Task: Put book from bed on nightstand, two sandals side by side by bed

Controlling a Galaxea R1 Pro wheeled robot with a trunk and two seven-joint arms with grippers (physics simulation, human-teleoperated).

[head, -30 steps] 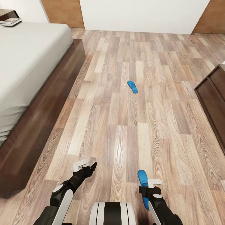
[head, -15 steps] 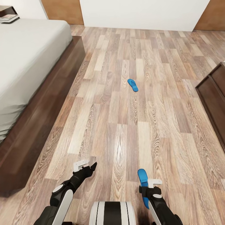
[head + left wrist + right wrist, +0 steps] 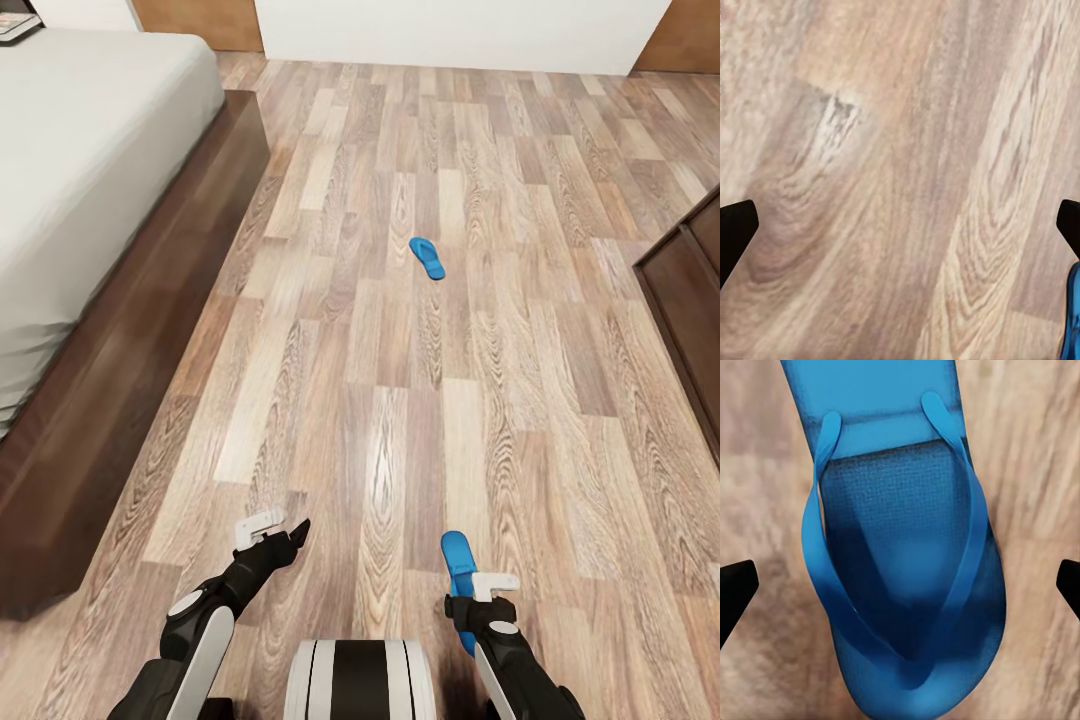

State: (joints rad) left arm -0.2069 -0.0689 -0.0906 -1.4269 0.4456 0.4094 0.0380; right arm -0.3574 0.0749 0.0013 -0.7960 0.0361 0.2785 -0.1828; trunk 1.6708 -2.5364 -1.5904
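Note:
One blue sandal [image 3: 427, 257] lies alone on the plank floor mid-room. The other sandal [image 3: 457, 560] [image 3: 904, 562] lies flat on the floor directly under my right gripper [image 3: 472, 592], which hangs open over it, fingertips wide on either side and not touching. My left gripper [image 3: 285, 526] [image 3: 900, 229] is open over bare floor, with a sliver of that sandal [image 3: 1071, 319] at the edge of its wrist view. The bed [image 3: 90, 150], pale mattress on a dark frame, runs along the left. A pale flat thing [image 3: 14, 27] shows in the top-left corner; I cannot tell if it is the book.
A long low dark cabinet [image 3: 690, 320] stands against the right side. A white wall [image 3: 440, 30] with brown doors closes the far end. My white base [image 3: 360, 680] shows at the bottom. Wide plank floor [image 3: 400, 400] lies between bed and cabinet.
The whole view has slid upward, so the camera moved. The near sandal slid with the floor while both grippers kept their place. The dark bedside surface has nearly left the top-left corner.

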